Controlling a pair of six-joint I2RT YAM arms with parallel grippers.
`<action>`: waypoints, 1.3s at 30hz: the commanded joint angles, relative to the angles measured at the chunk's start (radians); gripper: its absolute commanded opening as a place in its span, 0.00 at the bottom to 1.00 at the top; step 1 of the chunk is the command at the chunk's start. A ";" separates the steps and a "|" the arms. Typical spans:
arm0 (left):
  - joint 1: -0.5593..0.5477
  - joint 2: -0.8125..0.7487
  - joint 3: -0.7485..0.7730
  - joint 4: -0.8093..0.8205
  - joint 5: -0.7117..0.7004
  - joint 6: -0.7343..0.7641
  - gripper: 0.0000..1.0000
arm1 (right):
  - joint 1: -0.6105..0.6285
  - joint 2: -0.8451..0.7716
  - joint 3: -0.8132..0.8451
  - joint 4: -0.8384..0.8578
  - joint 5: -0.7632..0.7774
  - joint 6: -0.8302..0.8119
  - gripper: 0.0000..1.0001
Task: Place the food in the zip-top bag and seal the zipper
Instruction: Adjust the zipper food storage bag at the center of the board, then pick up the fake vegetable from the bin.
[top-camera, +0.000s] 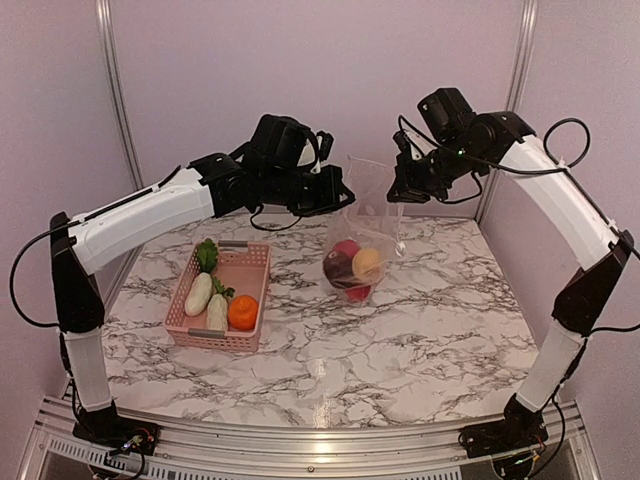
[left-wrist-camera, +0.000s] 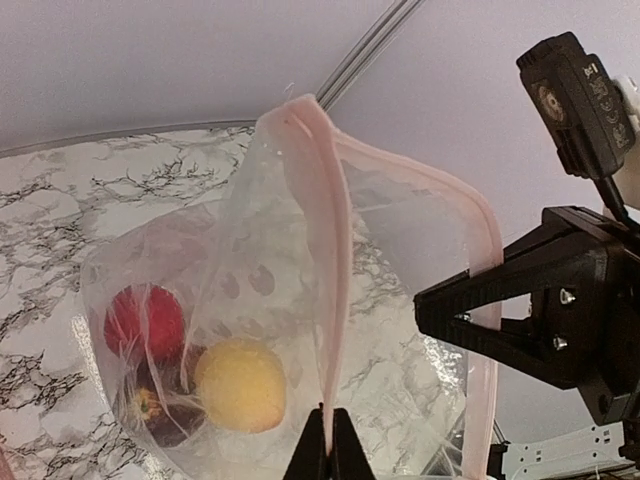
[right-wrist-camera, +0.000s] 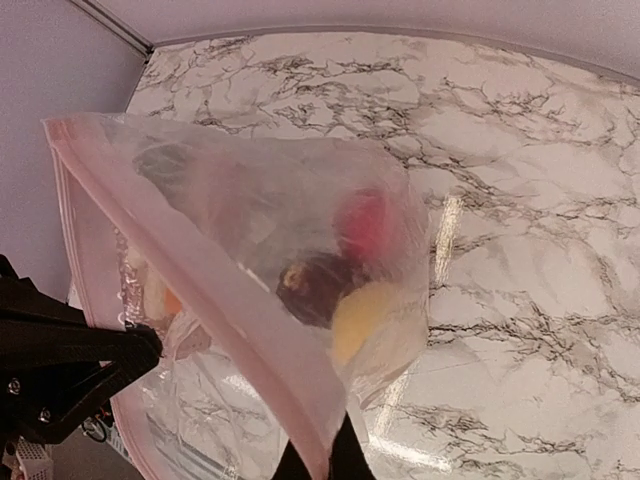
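fingers (left-wrist-camera: 310, 462) of left gripper (left-wrist-camera: 327, 448) and right gripper (right-wrist-camera: 322, 456) pinch the zipper (left-wrist-camera: 336, 250).

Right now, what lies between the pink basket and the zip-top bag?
Nothing. In the top external view, only a bare strip of marble table separates the pink basket from the zip-top bag.

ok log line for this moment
left end effector, right end effector: shut on zipper | zip-top bag: upright, unsealed | pink basket: radishes, orange
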 joint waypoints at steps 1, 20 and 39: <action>0.006 0.036 0.010 0.071 0.043 -0.005 0.00 | -0.001 -0.013 0.024 0.053 0.038 -0.015 0.00; 0.055 -0.165 -0.264 0.083 -0.072 0.084 0.99 | 0.025 0.020 -0.107 0.179 0.070 -0.103 0.00; 0.161 -0.625 -0.785 0.013 -0.729 0.274 0.99 | 0.152 0.198 -0.003 0.159 -0.082 -0.157 0.00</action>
